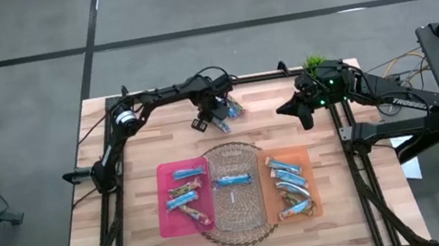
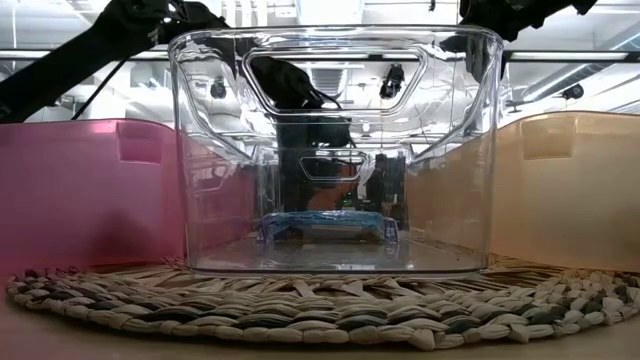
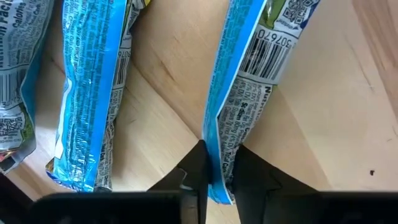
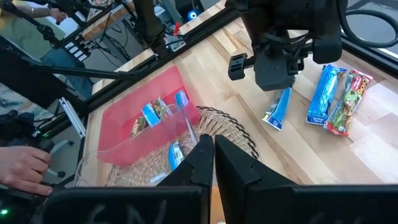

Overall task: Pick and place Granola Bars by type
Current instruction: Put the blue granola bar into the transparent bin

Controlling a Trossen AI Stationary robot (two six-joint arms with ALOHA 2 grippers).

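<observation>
1. Grasping step in hand: left gripper [image 3: 216, 177] at the tabletop's far edge, fingers pinched on the end of a blue granola bar [image 3: 249, 81] lying flat on the wood.
2. Two more bars [image 4: 339, 99] lie just beside it: one blue, one brown with red and green.
3. Wrapper shiny, crinkled, barcode showing.
4. Next, likely: lift clear, carry to the matching bin, pink bin, clear bin or orange bin [image 1: 305, 159].
5. Right gripper [image 1: 296, 110] waits near the far right corner, fingers together, empty.

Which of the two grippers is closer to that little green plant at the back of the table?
The right gripper. It hangs just beside the plant. The left gripper is farther along the table's back edge, down on a blue bar.
</observation>
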